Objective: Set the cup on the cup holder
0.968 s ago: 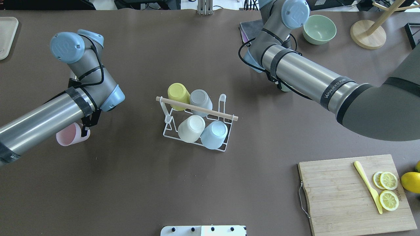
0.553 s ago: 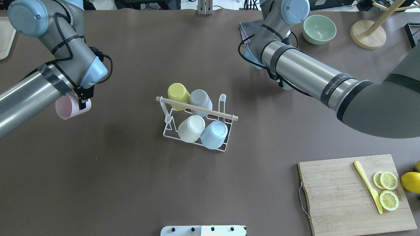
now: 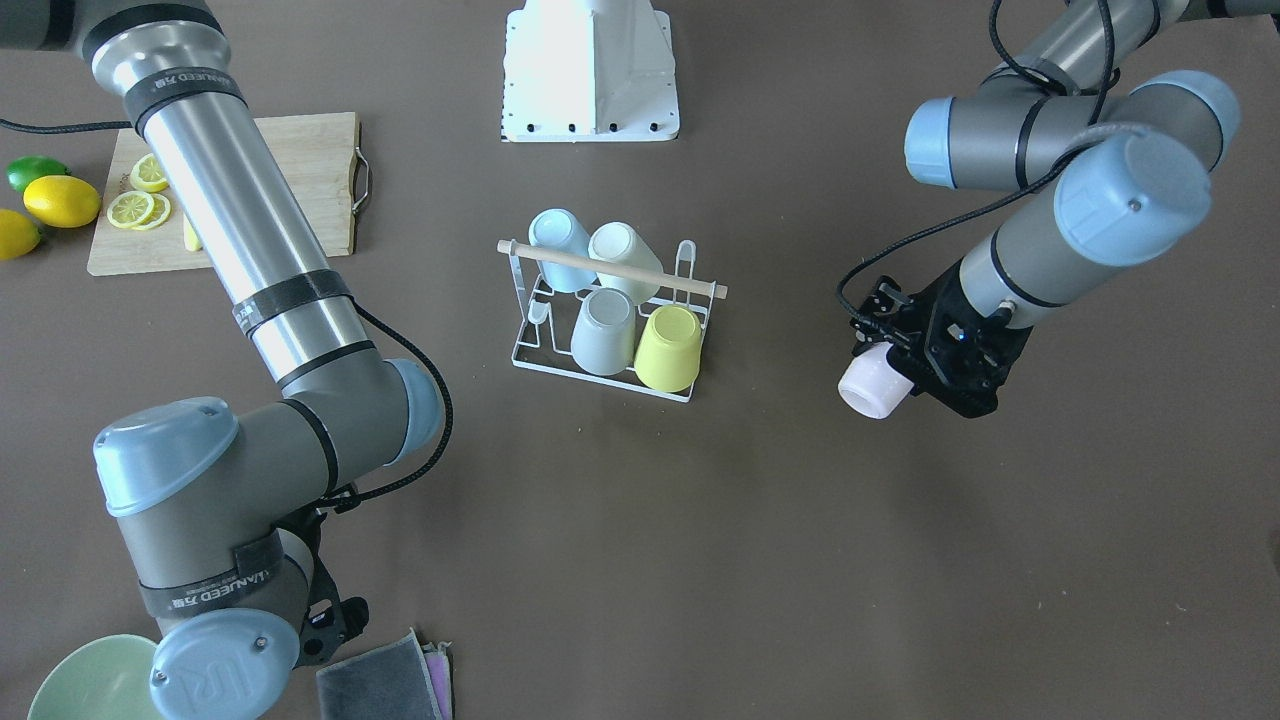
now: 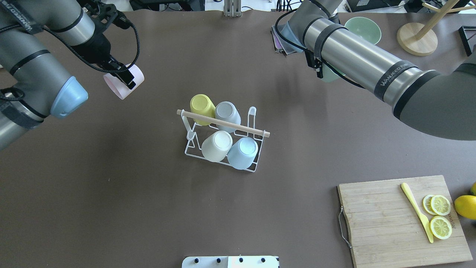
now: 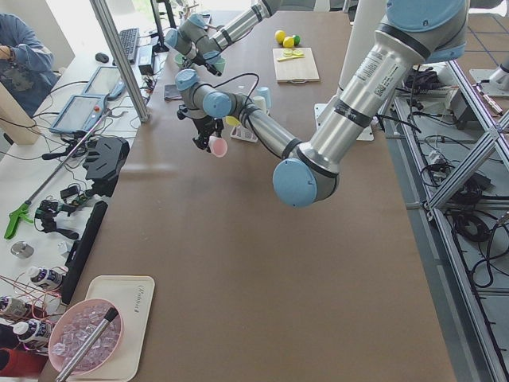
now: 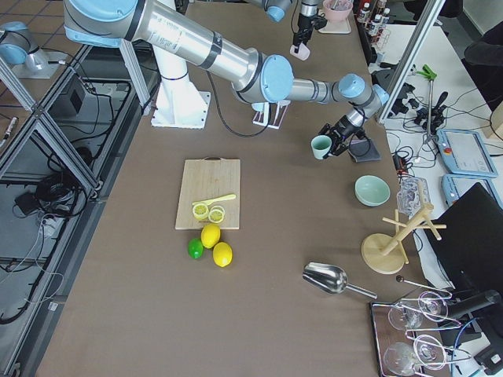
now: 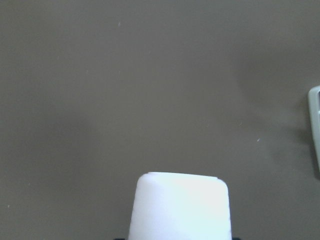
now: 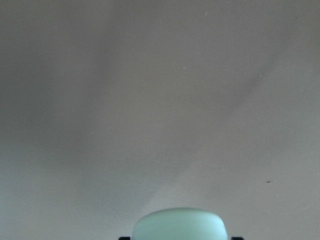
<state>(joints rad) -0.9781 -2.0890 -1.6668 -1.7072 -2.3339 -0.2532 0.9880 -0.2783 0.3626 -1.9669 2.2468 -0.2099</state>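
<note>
Out on the left, the left gripper (image 4: 127, 79) has swung away from the near side of the table and now hangs further out, closer to the rack. Its fingers are clamped on the wall of the pink cup (image 4: 118, 90), which is tilted and clear of the table. We judge that a carry well under way, though the cup is still well apart from its target.

In the middle, the cup holder (image 4: 241, 127) hasn't budged. The yellow cup (image 4: 202, 105), grey cup (image 4: 227, 112), cream cup (image 4: 216, 146) and blue cup (image 4: 242, 152) sit upturned on it. The end nearest the pink cup has a free place, so we'd expect that's where it goes.

Over on the right, the right gripper (image 8: 179, 236) has drawn back towards the far edge, closed around a mint-green cup (image 4: 329, 75). That leaves the approach open for the left arm.
</note>
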